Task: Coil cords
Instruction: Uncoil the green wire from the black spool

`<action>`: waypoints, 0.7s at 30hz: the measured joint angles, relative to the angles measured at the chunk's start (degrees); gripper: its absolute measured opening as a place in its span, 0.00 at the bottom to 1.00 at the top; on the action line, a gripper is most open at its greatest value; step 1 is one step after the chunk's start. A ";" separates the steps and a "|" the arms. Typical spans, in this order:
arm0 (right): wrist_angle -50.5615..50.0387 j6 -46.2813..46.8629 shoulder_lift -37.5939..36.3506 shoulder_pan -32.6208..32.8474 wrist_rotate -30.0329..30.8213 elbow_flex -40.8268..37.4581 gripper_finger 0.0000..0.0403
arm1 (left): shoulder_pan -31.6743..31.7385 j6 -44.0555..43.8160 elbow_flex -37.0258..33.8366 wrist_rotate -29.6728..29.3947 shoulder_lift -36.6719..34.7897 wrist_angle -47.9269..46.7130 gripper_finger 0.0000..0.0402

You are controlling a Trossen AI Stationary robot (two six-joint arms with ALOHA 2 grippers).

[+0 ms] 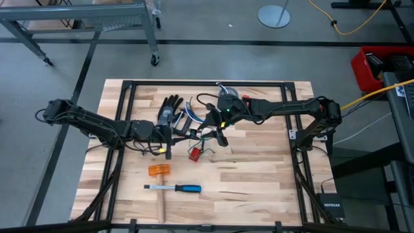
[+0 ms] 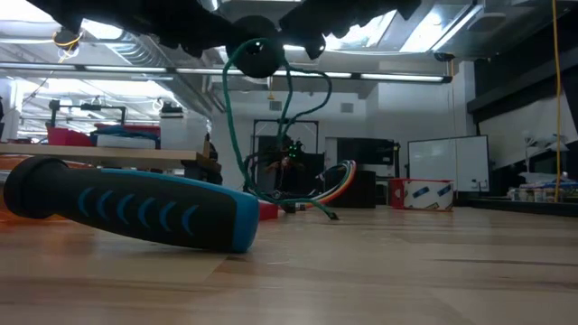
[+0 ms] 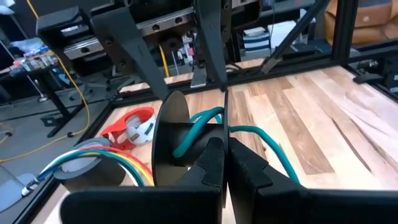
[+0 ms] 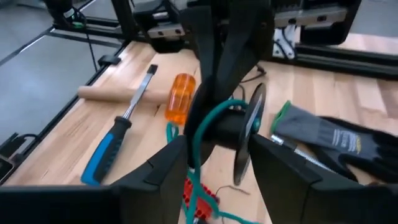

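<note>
A small black spool point(image 4: 229, 133) with a green cord point(image 4: 200, 127) looped round its hub hangs above the middle of the table between my two grippers. My right gripper point(image 4: 221, 149) comes from the table's right and is part open round the spool. My left gripper point(image 3: 222, 158) comes from the left with its fingers shut on a flange's rim. Slack loops of the green cord point(image 2: 237, 135) hang from the spool point(image 2: 257, 56) down to the table, where a small red piece point(image 1: 194, 153) lies. A ribbon of coloured strands point(image 3: 124, 163) lies by a grey tape roll point(image 3: 78, 169). My left gripper's shut fingertips point(image 3: 214, 163) pinch the rim of one of the spool's flanges. The cord shows on both sides of them. The fingers themselves hide the pinch. They reach in almost level from the table's left. My right gripper is part open round the spool's ends, one finger point(image 4: 169, 165) on the outer side of each flange point(image 4: 250, 134). The fingers slant down from the table's right. The spool is lifted clear of the table, its axle level, with cord hanging slack below.
A black glove point(image 1: 169, 110) lies left of centre at the back of the work area. A mallet with an orange head point(image 1: 158, 170) and a blue-handled screwdriver point(image 1: 176, 188) lie nearer the front edge. A red tape ring point(image 3: 134, 127) sits beside the grey roll.
</note>
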 joint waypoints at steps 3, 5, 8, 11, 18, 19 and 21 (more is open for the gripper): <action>0.53 -0.01 0.00 0.02 1.74 -0.01 0.45 | -0.03 0.11 0.00 0.01 0.00 1.63 0.00; 0.49 -0.01 0.02 0.02 3.05 -0.01 0.45 | -0.11 0.02 0.00 0.00 0.00 1.61 0.00; 0.76 0.01 0.02 0.00 3.87 0.00 0.45 | -0.13 -1.39 0.00 0.02 0.00 0.26 0.00; 1.81 0.03 0.02 0.00 3.84 0.01 0.45 | -0.13 -2.95 0.00 0.02 0.00 -1.34 0.00; 3.20 0.56 0.02 0.00 3.76 0.00 0.45 | -0.13 -3.19 0.00 0.04 0.00 -0.05 0.00; 3.20 0.58 0.02 0.00 3.76 -0.01 0.45 | -0.13 -3.21 0.00 0.07 0.00 0.46 0.00; 3.21 0.63 0.02 0.03 3.76 0.00 0.45 | -0.13 -3.21 0.00 0.07 -0.01 0.81 0.00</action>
